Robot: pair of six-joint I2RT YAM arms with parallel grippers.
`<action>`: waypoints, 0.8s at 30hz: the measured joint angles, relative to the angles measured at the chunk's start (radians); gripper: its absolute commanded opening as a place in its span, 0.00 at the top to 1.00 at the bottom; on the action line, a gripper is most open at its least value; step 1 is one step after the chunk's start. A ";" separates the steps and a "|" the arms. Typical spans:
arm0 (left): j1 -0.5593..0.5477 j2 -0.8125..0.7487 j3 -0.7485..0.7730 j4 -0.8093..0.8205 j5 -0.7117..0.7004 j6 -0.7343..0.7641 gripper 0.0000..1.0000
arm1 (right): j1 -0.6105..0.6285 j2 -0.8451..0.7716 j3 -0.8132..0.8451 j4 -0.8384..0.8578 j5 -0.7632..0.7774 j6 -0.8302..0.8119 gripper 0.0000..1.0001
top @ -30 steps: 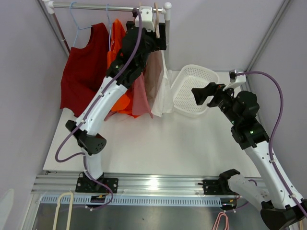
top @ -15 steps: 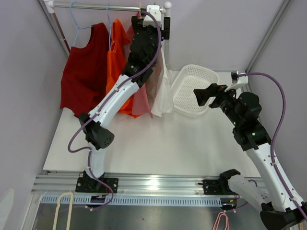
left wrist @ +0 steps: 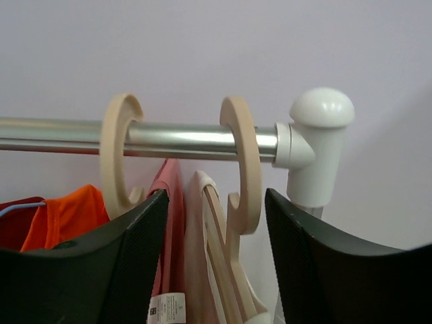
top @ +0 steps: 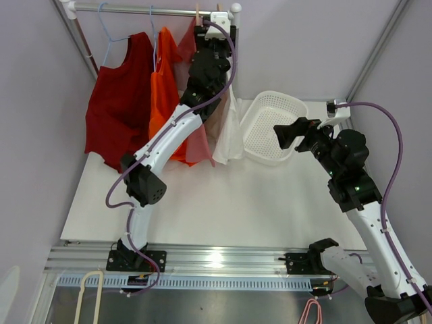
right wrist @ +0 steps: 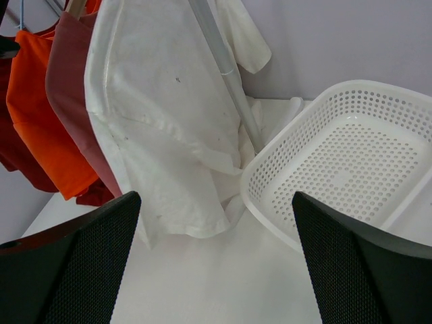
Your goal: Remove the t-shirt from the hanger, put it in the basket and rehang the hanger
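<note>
Several t-shirts hang from a metal rail (left wrist: 182,138). A white t-shirt (top: 229,131) hangs at the rail's right end, also clear in the right wrist view (right wrist: 162,121). Its wooden hanger hook (left wrist: 243,155) sits over the rail beside the white end cap (left wrist: 320,111). My left gripper (top: 216,23) is raised to the rail and open. In the left wrist view, my left gripper (left wrist: 216,202) has one jaw on each side of that hanger's neck, touching nothing. My right gripper (top: 282,135) is open and empty above the table, facing the white t-shirt (right wrist: 216,202).
A second wooden hook (left wrist: 115,155) carries a pink shirt (top: 199,142). Orange (top: 162,101) and red (top: 118,108) shirts hang further left. A white perforated basket (top: 260,101) stands on the table to the right of the shirts, close to my right gripper (right wrist: 304,135).
My left arm has shifted a little, with the gripper staying up by the hanger hooks at the rail's end. The right arm has barely moved.
</note>
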 measured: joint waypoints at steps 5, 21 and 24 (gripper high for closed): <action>0.011 0.000 0.000 0.056 0.006 0.025 0.54 | 0.000 0.000 -0.006 0.001 -0.010 0.000 0.00; 0.067 -0.057 -0.014 -0.063 0.209 -0.014 0.99 | -0.003 0.007 -0.020 0.008 -0.039 0.001 0.01; 0.069 -0.074 -0.014 -0.080 0.232 -0.018 0.99 | -0.003 0.013 -0.021 0.008 -0.042 0.001 0.00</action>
